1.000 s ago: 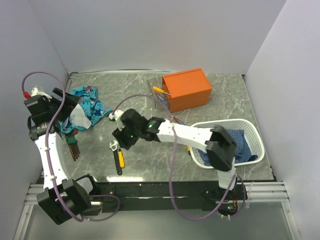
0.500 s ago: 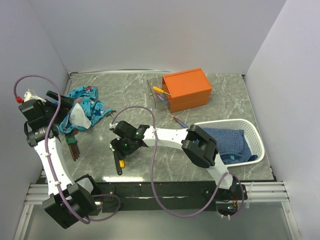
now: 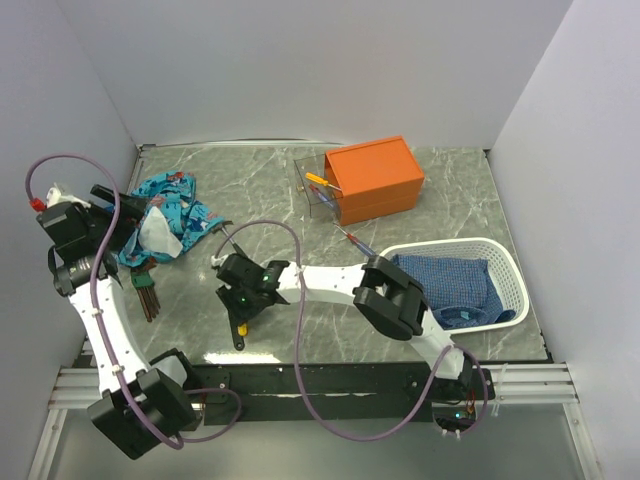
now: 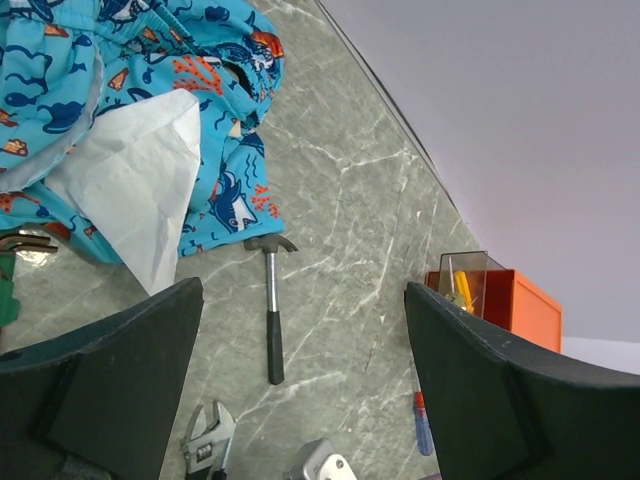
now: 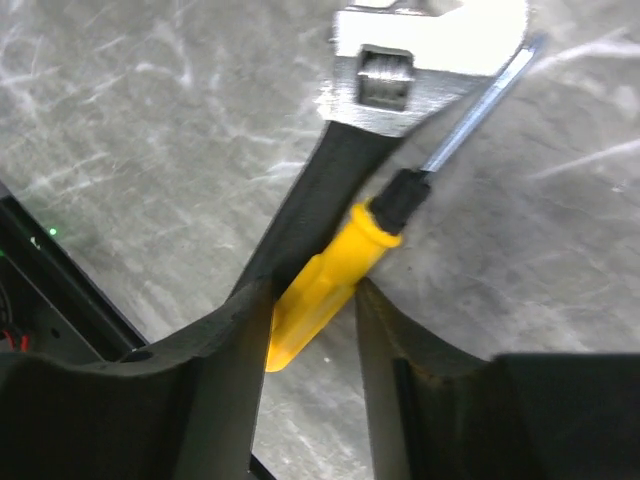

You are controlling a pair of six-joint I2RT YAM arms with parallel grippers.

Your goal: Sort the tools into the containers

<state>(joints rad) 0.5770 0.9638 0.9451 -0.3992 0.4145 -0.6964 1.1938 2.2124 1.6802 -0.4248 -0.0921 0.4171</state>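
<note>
A yellow-handled screwdriver (image 5: 325,280) lies on the marble table against a black-handled silver wrench (image 5: 400,80). My right gripper (image 5: 312,295) is down over both at the front left (image 3: 240,305), its fingers pressed against the yellow handle from each side. My left gripper (image 4: 302,290) hangs open and empty above the blue patterned cloth, up near the left wall (image 3: 120,228). The orange box (image 3: 375,178) stands at the back, its clear drawer (image 3: 318,188) pulled out with screwdrivers inside. A red-and-blue screwdriver (image 3: 355,240) lies in front of the box.
A blue patterned cloth (image 3: 175,210) with a white patch lies at the left. A dark bundle of tools (image 3: 147,292) sits in front of it. A white basket (image 3: 505,258) holding blue cloth stands at the right.
My right arm has lowered onto the wrench and yellow screwdriver, and its jaws have narrowed around the handle. My left arm has drawn slightly toward the left wall.
</note>
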